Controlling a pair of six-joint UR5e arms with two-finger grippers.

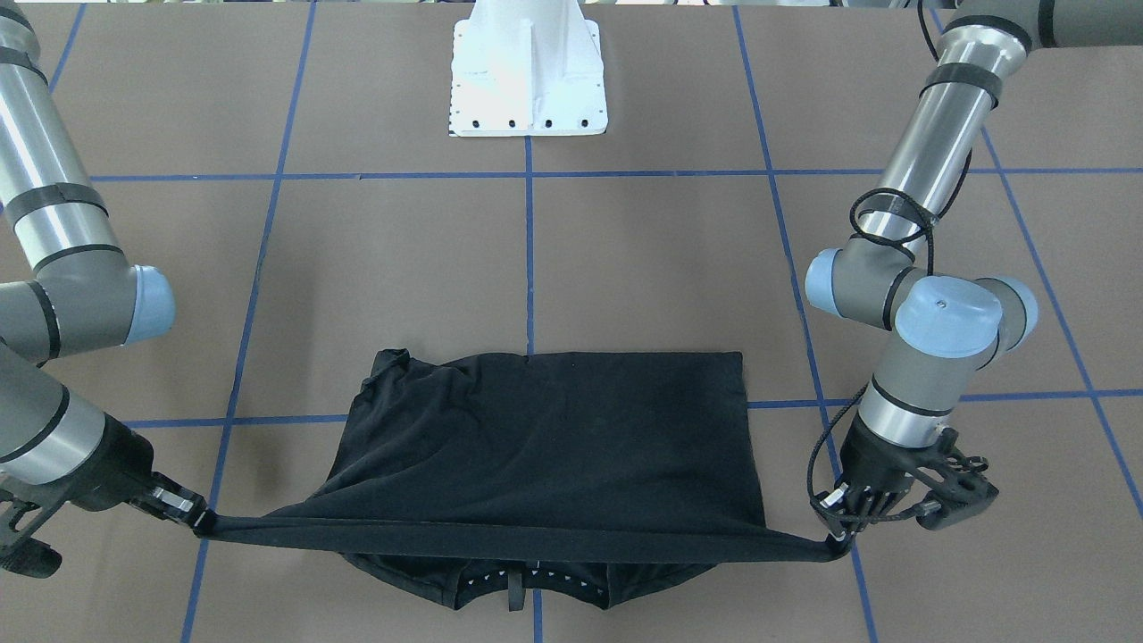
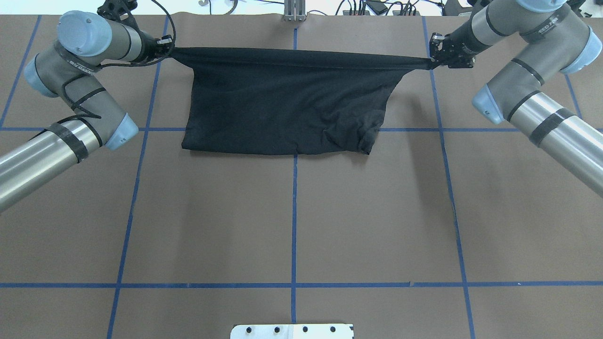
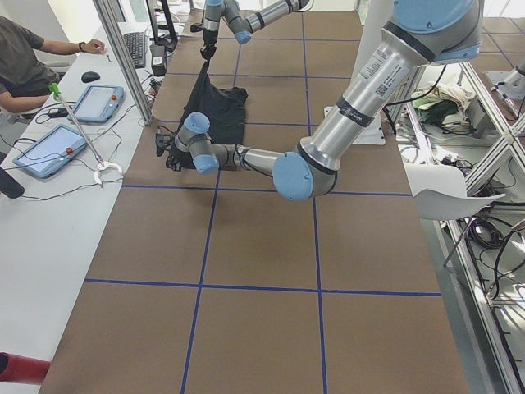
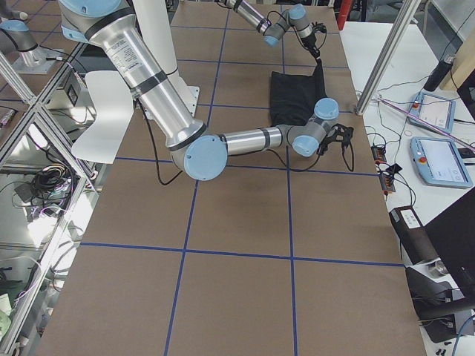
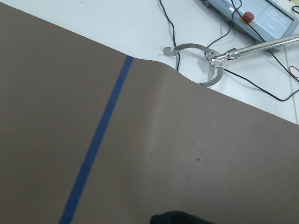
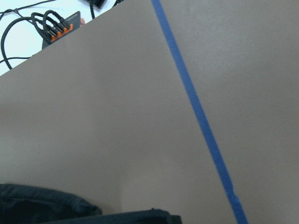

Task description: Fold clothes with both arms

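The black T-shirt (image 1: 545,438) hangs stretched in a taut line between both grippers at the table's far edge from the robot. Its lower part drapes back onto the brown table (image 2: 292,212). My left gripper (image 1: 839,534) is shut on one end of the stretched edge, and my right gripper (image 1: 202,521) is shut on the other. From overhead, the left gripper (image 2: 167,49) and right gripper (image 2: 430,61) pull the T-shirt (image 2: 282,103) wide. A bunched part with white dots (image 1: 527,585) shows under the taut edge. Black cloth (image 6: 46,205) fills a corner of the right wrist view.
The white pedestal base (image 1: 529,80) stands at the robot's side of the table. Blue tape lines (image 2: 294,212) grid the brown surface. Beyond the far edge lie a metal ring tool (image 5: 196,63), tablets (image 3: 49,152) and cables. A person (image 3: 25,57) sits there.
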